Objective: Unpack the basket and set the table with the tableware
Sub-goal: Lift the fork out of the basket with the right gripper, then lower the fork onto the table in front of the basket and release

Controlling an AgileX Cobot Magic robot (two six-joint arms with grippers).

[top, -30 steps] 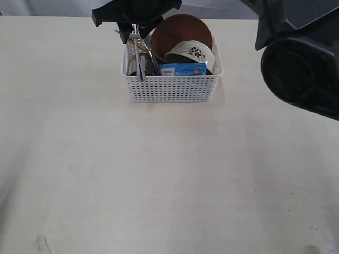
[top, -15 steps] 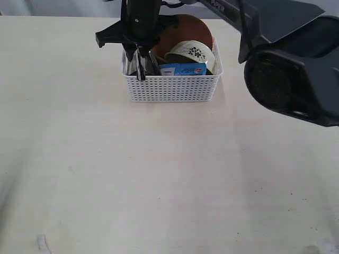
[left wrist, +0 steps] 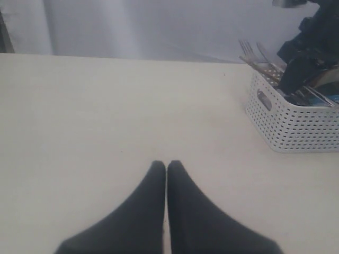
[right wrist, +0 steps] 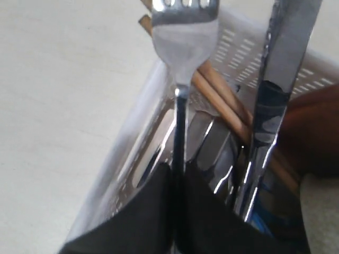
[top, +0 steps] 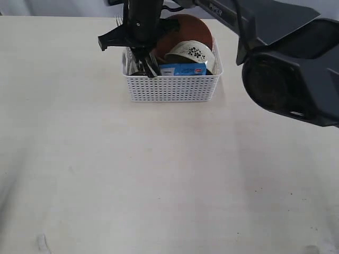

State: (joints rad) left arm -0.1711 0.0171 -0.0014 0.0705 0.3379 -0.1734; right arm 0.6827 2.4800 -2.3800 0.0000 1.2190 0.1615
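Right pincer (right wrist: 177, 170) is pinched narrow on the thin stem of the steel fork (right wrist: 185, 32), which stands tines-up above the left end of the white perforated plastic basket (top: 172, 87). Just beside the fork, inside the same end, stand a flat steel knife (right wrist: 275, 90) and two slanted wooden chopsticks (right wrist: 222, 95) that lean over the basket's rim. The basket sits at the far middle of the pale cream surface (top: 159, 174), close to its far edge. A round brown wooden plate (top: 183, 26) leans against the far wall, a cream floral-printed bowl (top: 192, 51) lies tipped at the right end, and a blue snack packet (top: 183, 69) stands against the near wall. Broad open surface stretches near, left and right of the basket. The right arm's dark bulk fills the upper right of the exterior view. Left pincer (left wrist: 167, 165) is held high over open surface, well left of the basket, its tips pressed together on nothing.
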